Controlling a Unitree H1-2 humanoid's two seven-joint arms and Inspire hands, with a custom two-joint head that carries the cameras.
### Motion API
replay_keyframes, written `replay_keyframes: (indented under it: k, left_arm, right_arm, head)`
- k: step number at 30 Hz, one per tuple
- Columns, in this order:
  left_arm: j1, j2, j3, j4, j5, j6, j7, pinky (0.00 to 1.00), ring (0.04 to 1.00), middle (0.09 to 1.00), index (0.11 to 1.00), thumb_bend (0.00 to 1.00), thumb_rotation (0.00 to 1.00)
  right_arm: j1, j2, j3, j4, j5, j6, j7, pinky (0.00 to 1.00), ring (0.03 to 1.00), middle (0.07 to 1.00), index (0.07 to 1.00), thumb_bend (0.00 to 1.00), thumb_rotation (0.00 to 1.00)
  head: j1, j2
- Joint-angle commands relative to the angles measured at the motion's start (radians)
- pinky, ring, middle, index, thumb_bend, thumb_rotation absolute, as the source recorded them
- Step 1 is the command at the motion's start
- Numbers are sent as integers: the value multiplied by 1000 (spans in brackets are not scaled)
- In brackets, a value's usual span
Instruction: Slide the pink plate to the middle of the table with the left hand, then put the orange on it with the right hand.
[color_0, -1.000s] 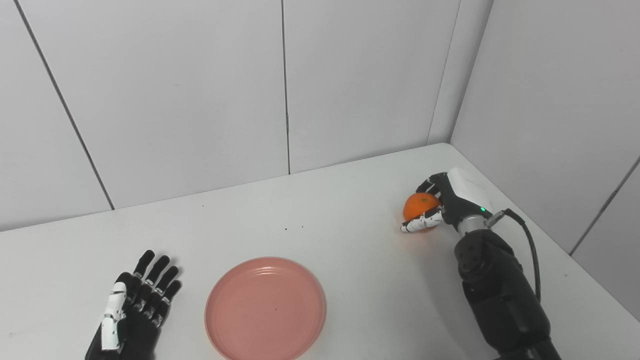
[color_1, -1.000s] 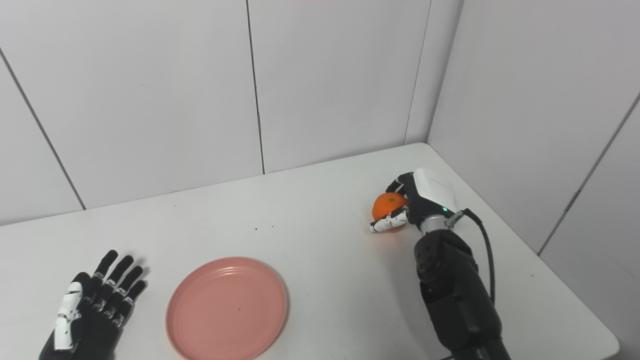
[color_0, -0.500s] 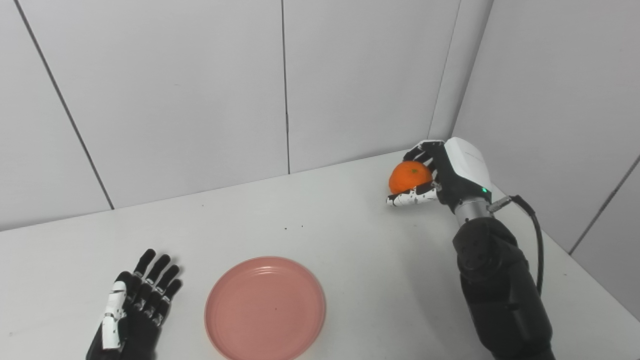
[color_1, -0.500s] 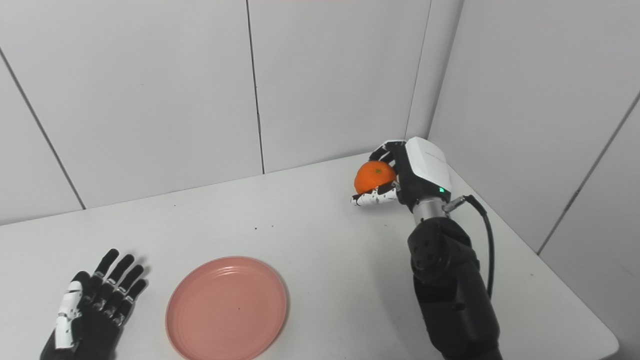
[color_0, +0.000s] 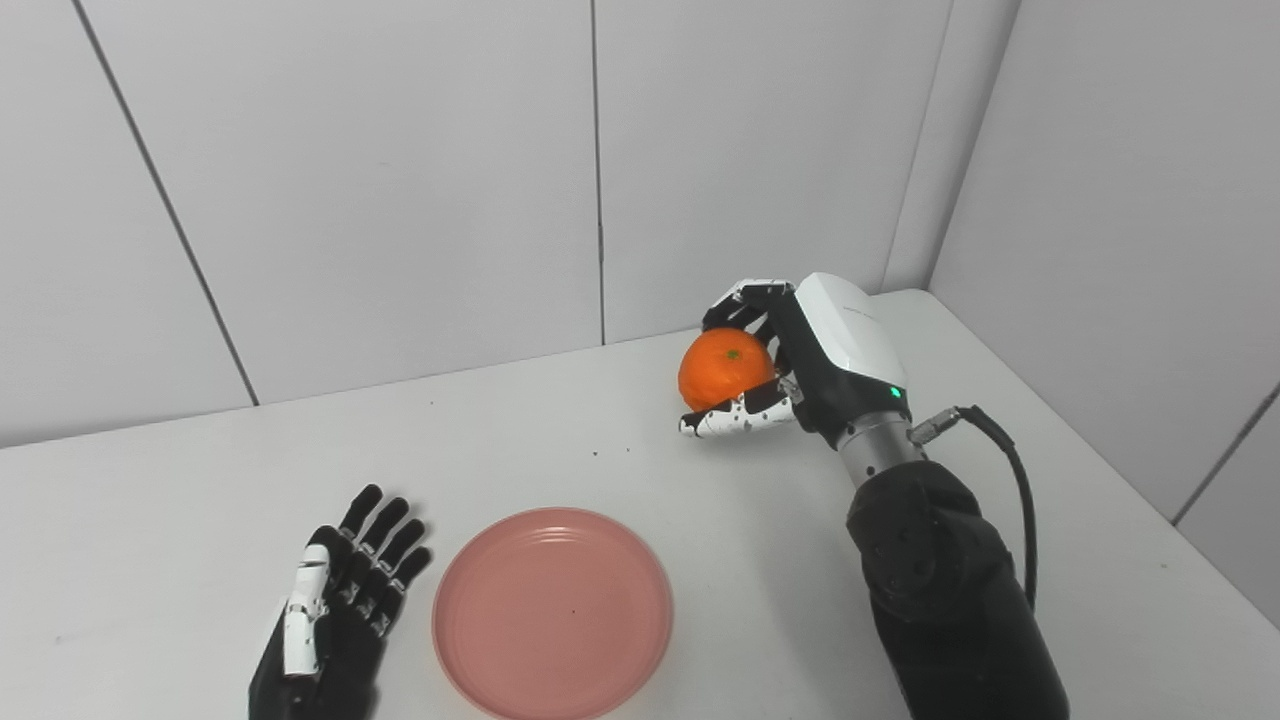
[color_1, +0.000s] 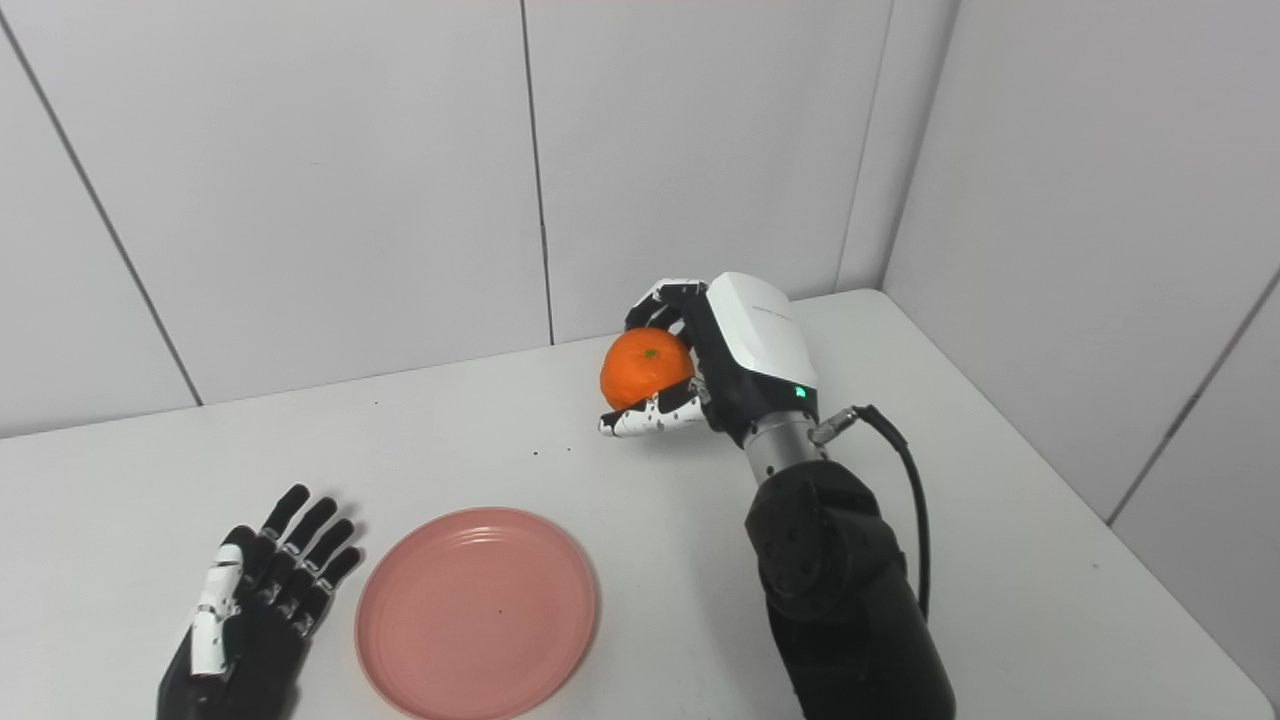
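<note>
The pink plate (color_0: 552, 612) lies flat well back from the table's front edge, about mid-width. My right hand (color_0: 800, 360) is shut on the orange (color_0: 725, 368) and holds it in the air, behind and to the right of the plate. The orange's stem end faces up, fingers over its far side and the thumb under it. My left hand (color_0: 340, 610) rests open and flat on the table just left of the plate, apart from its rim, fingers spread and pointing away.
The white table (color_0: 180, 490) meets grey wall panels at the back and on the right, forming a corner at the far right. A black cable (color_0: 1000, 470) loops off my right wrist. The table's right edge runs diagonally beside my right forearm.
My right hand has lifted the orange off the table and carried it left toward the plate. The camera has shifted a little, so the whole scene sits further right. Left hand has moved right toward the plate; the plate stays put.
</note>
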Motion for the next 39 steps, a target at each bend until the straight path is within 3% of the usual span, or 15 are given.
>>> replay_keyframes:
  k: [1,7,15,26,39]
  left_arm:
    - [32,-12,-13,15,26,20,27,930,919,930,920,365,1000]
    - [36,-42,-32,-15,57,38,66,912,907,921,913,367,1000]
    - [31,-64,-55,-24,91,34,89,906,909,922,916,359,1000]
    - [23,-95,-59,-27,119,33,120,883,889,906,902,370,1000]
    - [24,-105,-57,-25,148,11,131,878,894,904,899,379,1000]
  right_arm:
    - [-38,10,27,-32,-6,-38,-20,283,358,427,520,526,0]
    - [-11,66,128,-13,-14,-62,-35,275,356,435,520,527,0]
    - [20,138,214,9,-38,-43,-22,258,344,430,518,527,1]
    - [51,161,273,73,2,-90,-47,228,323,420,517,527,1]
    - [54,157,317,164,45,-83,-38,224,313,416,519,525,1]
  head:
    - [23,6]
    - [90,29]
    - [164,60]
    - [235,84]
    - [275,96]
